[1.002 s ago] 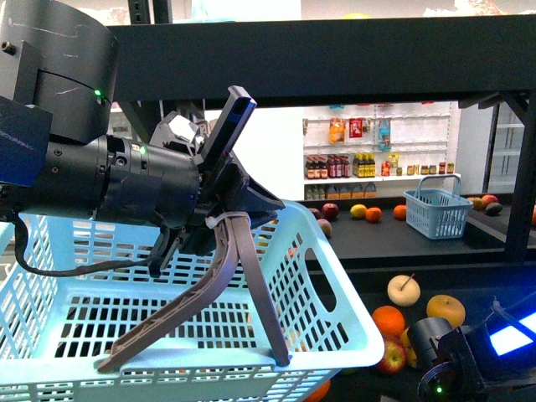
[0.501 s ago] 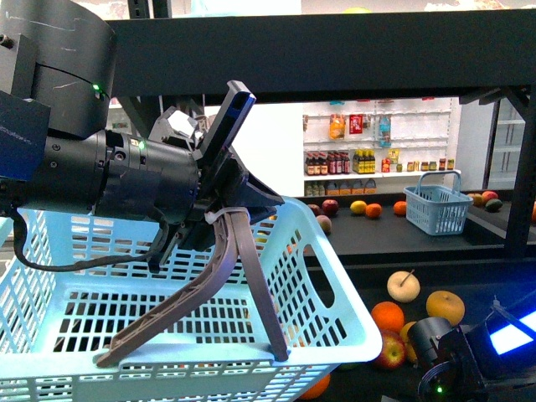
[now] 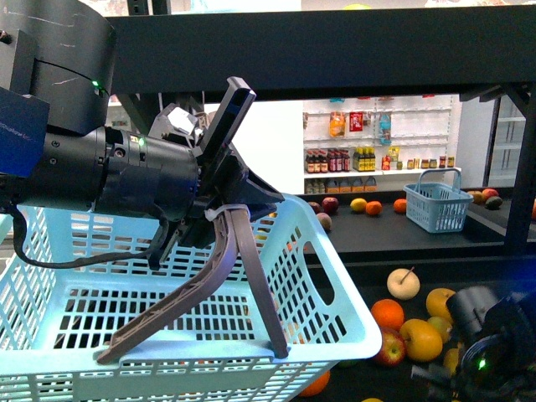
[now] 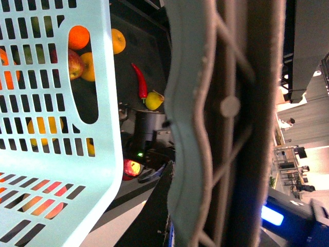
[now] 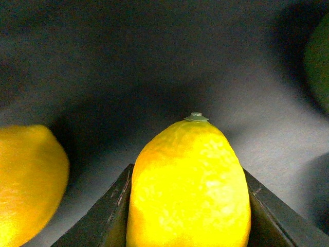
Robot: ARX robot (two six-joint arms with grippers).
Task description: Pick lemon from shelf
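A bright yellow lemon (image 5: 187, 185) with a small green stem nub fills the right wrist view. My right gripper (image 5: 187, 211) is shut on it, one dark finger (image 5: 110, 216) on each side, just above the dark shelf tier (image 5: 154, 67). In the front view the right gripper (image 3: 490, 356) is low at the right among the fruit, and the lemon is hidden there. The black shelf (image 3: 352, 59) spans the top. My left gripper (image 3: 219, 219) is shut on the brown basket handle (image 3: 201, 289) of a light blue basket (image 3: 335, 285).
Oranges (image 3: 388, 314), an apple (image 3: 390, 352) and a pale pear (image 3: 403, 285) lie on the lower tier. Another yellow fruit (image 5: 25, 180) lies beside the lemon. A red chili (image 4: 140, 82) lies further off. A small blue basket (image 3: 436, 205) and a black upright post (image 3: 523, 167) stand behind.
My right arm has shifted right and turned at the lower right, uncovering a yellow-orange fruit beside it. The left arm and basket have barely moved.
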